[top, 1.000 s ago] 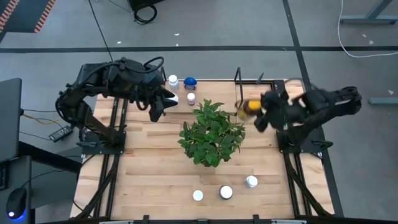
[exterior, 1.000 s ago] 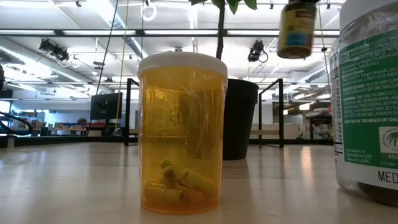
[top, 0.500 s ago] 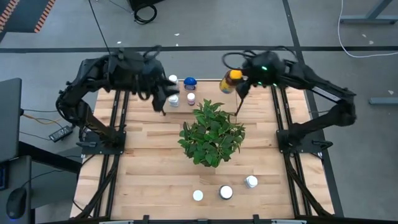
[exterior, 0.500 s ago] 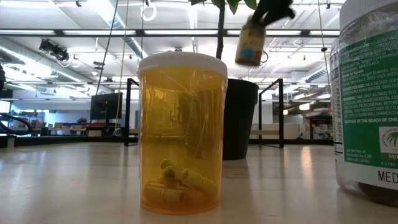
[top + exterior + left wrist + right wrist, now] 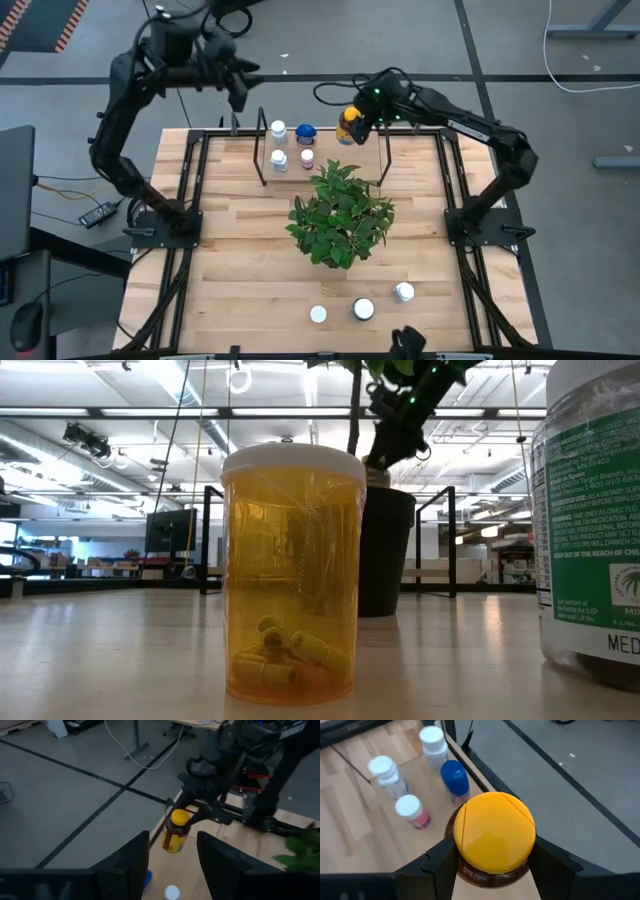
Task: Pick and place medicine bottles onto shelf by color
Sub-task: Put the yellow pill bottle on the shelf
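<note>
From the high view I read the right end effector [image 5: 352, 122] extended over the far edge of the tabletop [image 5: 230, 270], closed on an amber bottle with a yellow cap [image 5: 349, 123], which is held in the air just beside the blue bottle [image 5: 305, 132]. The shelf [image 5: 268, 150] stands at the far side of the tabletop, and three white-capped bottles [image 5: 279, 130] stand with the blue one inside its frame. The potted plant [image 5: 340, 213] occupies the centre, and three more white-capped bottles [image 5: 363, 309] stand near the front edge. The left end effector [image 5: 238, 88] is raised beyond the far-left corner of the tabletop, holding nothing. In the low view, an amber pill vial [image 5: 291, 575] with a white cap stands close to the lens, a large white jar with a green label [image 5: 592, 520] sits at the right edge, and the dark plant pot [image 5: 385, 550] stands behind them with an arm above it. In the left wrist view, the left end effector [image 5: 172, 865] shows its two dark fingers [image 5: 127, 865] apart with nothing between them; beyond, the right arm carries the amber bottle clear of the tabletop. In the right wrist view, the right end effector [image 5: 495, 865] clamps the amber bottle from both sides below its yellow cap [image 5: 495, 831], with the blue bottle and the three white-capped bottles beyond on the wood.
</note>
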Action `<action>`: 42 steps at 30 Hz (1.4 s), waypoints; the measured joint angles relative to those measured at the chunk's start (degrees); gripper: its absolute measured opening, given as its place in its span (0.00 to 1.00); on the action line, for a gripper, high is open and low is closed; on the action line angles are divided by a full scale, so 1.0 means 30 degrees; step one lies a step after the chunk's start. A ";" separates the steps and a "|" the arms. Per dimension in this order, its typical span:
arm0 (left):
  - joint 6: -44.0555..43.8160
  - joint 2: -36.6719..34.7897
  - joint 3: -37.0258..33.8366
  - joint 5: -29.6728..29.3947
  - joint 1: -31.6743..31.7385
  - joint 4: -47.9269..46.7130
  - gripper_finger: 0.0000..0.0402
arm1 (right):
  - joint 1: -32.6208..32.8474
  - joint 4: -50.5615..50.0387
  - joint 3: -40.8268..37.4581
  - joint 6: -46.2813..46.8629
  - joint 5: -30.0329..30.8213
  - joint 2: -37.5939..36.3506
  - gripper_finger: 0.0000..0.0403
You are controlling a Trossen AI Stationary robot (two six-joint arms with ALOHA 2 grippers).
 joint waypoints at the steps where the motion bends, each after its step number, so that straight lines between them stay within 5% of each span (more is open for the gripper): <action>1: 0.0264 0.0089 0.0000 0.0362 0.0430 0.0009 0.43 | -0.0086 0.0076 0.0000 -0.0180 -0.0189 0.0261 0.54; 12: 0.1215 0.0471 -0.2483 0.3071 0.3449 0.1489 0.43 | -0.0446 0.1572 0.0000 -0.1015 -0.0686 0.3086 0.54; 42: -0.0096 0.0452 -0.3694 0.3089 0.3470 0.3159 0.43 | -0.1129 0.2459 0.0022 -0.0207 -0.0408 0.4247 0.64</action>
